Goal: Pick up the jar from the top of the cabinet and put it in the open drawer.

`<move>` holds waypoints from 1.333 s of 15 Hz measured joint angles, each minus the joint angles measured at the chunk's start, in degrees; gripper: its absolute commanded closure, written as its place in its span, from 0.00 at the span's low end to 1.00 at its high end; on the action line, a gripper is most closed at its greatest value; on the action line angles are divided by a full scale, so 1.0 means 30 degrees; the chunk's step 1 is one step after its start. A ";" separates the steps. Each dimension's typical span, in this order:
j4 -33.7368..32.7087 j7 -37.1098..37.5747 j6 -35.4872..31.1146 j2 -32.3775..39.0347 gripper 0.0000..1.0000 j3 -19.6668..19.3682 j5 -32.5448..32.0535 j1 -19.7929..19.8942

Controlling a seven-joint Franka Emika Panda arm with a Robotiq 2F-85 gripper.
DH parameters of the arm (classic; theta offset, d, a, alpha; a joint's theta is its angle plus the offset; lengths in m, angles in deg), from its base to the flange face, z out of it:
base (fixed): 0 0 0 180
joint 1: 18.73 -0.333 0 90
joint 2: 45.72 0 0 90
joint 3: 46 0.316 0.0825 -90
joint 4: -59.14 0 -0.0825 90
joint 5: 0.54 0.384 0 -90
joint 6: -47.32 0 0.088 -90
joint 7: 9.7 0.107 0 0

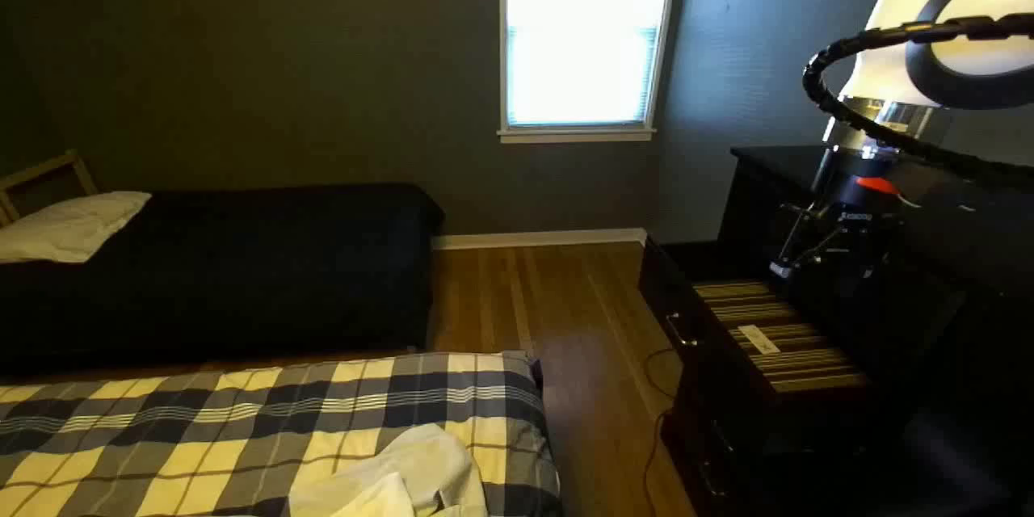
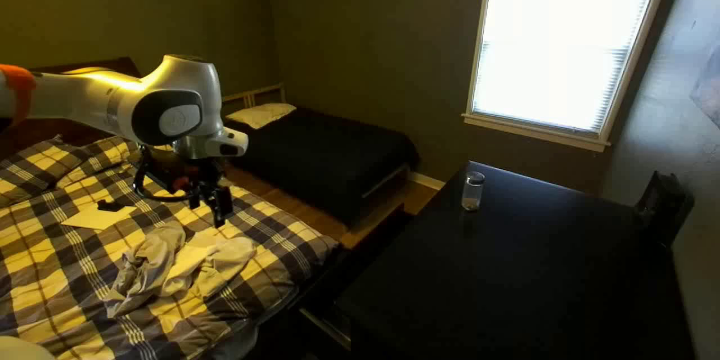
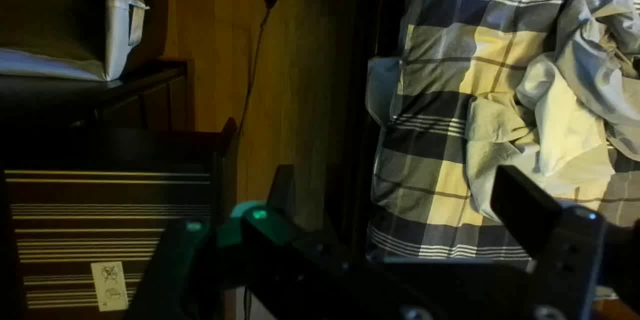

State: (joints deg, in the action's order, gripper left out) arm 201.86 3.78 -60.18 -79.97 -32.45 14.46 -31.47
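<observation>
At the wrist view's lower left, the drawer (image 3: pixel 100 240) stands open; we reserve it for release. At lower centre and right, the jaws are parted and hold nothing. Right of centre in an exterior view, the jar (image 2: pixel 472 194) stands upright on the cabinet (image 2: pixel 534 270), near its edge. We should lift above jar height, centre the jaws, descend vertically, then close gently.

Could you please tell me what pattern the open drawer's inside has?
Inside, the drawer has pale stripes on dark brown, clearest in the wrist view.
</observation>
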 measured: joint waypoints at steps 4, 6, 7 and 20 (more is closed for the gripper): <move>0.0000 -0.0001 0.0000 0.0000 0.00 0.0001 0.0000 0.0000; 0.0000 -0.0001 0.0000 0.0000 0.00 0.0001 0.0000 0.0000; 0.0000 -0.0002 0.0000 0.0000 0.00 0.0002 0.0000 -0.0001; -0.1229 0.2401 -0.1627 0.1250 0.00 -0.0157 -0.0055 0.1716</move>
State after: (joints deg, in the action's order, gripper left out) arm 198.18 10.98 -65.07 -76.22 -32.92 14.30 -26.33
